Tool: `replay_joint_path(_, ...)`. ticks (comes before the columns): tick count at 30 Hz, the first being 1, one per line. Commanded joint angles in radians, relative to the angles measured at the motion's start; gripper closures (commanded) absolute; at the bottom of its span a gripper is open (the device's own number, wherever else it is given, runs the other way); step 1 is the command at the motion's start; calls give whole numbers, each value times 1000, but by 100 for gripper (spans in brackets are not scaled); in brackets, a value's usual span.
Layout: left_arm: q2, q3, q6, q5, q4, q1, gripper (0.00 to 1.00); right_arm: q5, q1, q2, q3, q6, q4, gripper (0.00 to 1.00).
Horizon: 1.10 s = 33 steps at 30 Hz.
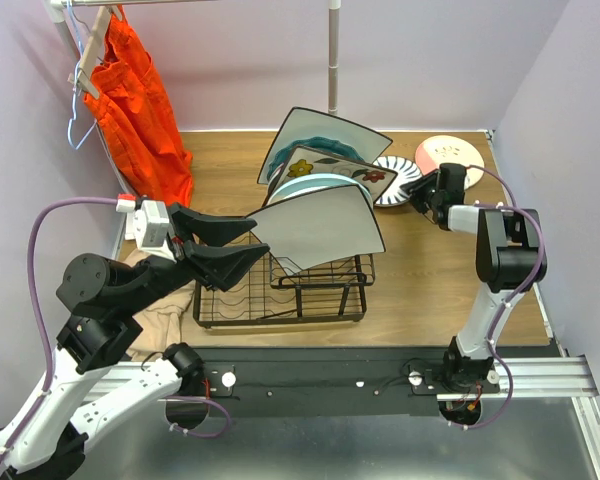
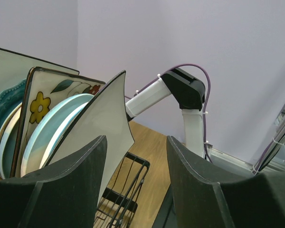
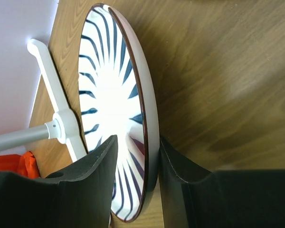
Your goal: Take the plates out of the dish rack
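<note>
plates (image 1: pixel 315 190): several on edge in the dish rack (image 1: pixel 280 300), middle of the counter (image 1: pixel 430 290); glossy ceramic, packed tight
white square plate (image 1: pixel 320 228): frontmost, plain, tilted
step: probably set-down of striped plate (image 1: pixel 395 180), flat, right of the rack
right end effector (image 1: pixel 423 195): fingers apart, astride that rim
left end effector (image 1: pixel 262 240): wide apart, empty, just beside white square plate
next: pinch its edge, lift straight up clear of the wires, guessing

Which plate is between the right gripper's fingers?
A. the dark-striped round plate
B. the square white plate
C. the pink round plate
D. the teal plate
A: in the right wrist view, the striped plate has its rim between the fingers of the right gripper.
</note>
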Motion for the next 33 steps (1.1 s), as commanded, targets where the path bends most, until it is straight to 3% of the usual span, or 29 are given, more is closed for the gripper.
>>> replay_joint_path(1, -21, 3, -5, -5, 29, -5, 38, 49, 6, -82, -29, -55, -52, 53)
replay_joint_path(13, -18, -9, -11, 4, 47, -4, 38, 94, 6, -108, -72, -44, -90, 53)
replay_joint_path(28, -10, -25, -10, -3, 50, -5, 38, 11, 6, 10, 36, -39, -29, 57)
replay_joint_path(33, -4, -25, -7, -8, 40, -4, 38, 34, 6, -10, 59, -91, -136, 51)
